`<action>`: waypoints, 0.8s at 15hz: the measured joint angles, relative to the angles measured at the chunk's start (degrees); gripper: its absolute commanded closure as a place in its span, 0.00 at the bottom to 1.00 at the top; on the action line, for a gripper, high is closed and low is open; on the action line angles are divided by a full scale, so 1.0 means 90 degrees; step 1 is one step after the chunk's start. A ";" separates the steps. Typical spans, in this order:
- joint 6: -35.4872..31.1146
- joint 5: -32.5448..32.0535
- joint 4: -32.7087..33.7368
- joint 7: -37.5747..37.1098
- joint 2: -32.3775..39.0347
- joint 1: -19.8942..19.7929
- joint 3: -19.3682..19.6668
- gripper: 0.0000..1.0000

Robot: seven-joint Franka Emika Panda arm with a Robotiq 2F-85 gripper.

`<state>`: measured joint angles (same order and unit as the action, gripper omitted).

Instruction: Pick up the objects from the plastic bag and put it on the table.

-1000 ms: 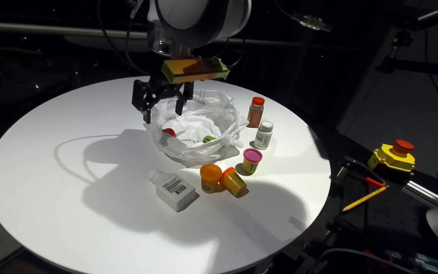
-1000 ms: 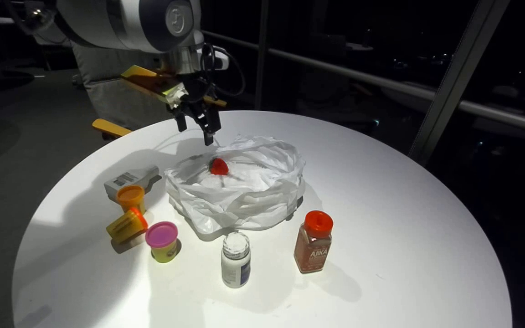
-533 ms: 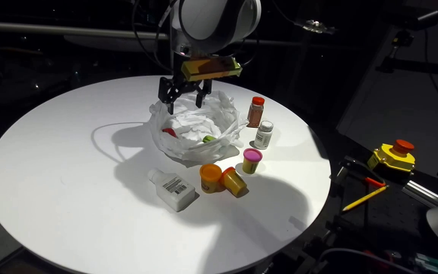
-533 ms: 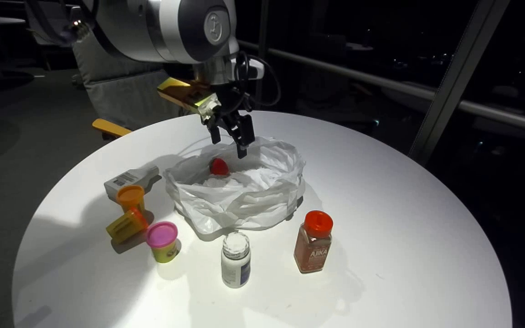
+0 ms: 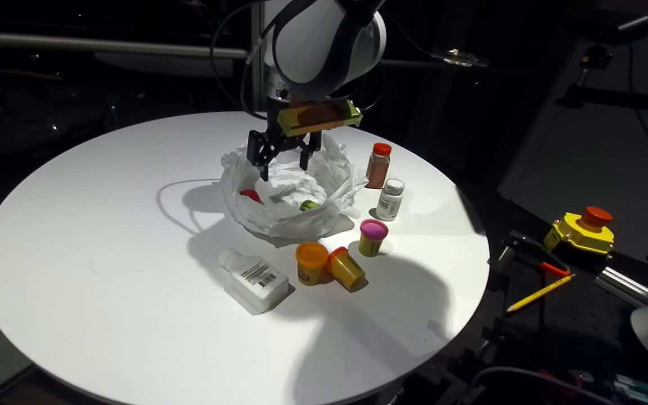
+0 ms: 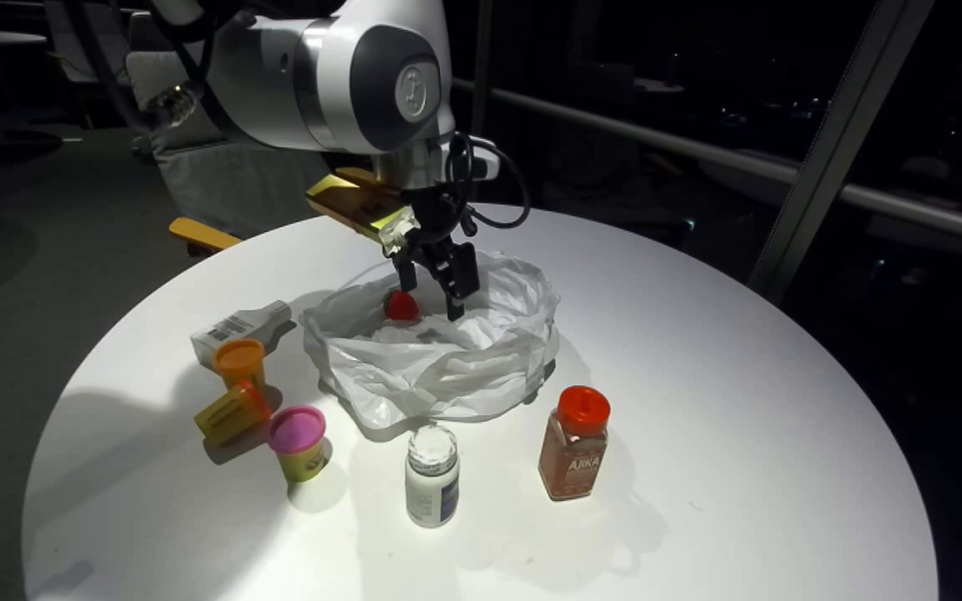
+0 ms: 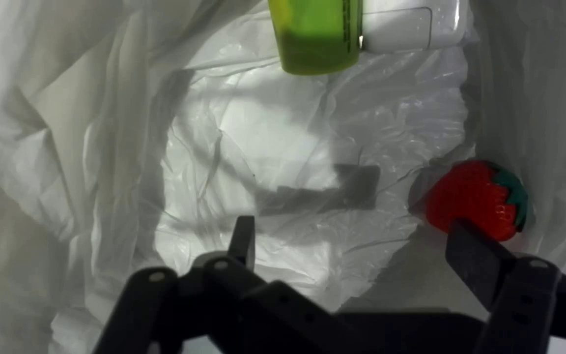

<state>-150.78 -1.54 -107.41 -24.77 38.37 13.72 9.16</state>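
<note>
Pincer (image 7: 356, 247) at full spread, empty, over the plastic bag (image 6: 439, 382), one fingertip (image 7: 475, 260) just clear of the red strawberry (image 7: 468, 199).

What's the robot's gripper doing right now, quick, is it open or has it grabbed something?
Gripper: open, holding nothing.

Three Play-Doh tubs (image 6: 301, 455), two white bottles (image 6: 432, 494), one Ajika jar (image 6: 573, 455), one plastic bag (image 6: 448, 382) on one surface (image 5: 104, 315), inside the bag one toy strawberry (image 7: 469, 199), one green container (image 7: 315, 39), one white item (image 7: 406, 29), beyond the surface's edge one pencil (image 5: 540, 293), one emergency-stop button (image 5: 585, 232)
</note>
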 measured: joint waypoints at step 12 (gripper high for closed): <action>-0.0013 0.0843 0.0144 0.1002 0.0022 -0.0961 -0.1113 0.00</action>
<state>-150.90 6.05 -106.11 -15.75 38.57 5.06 -0.85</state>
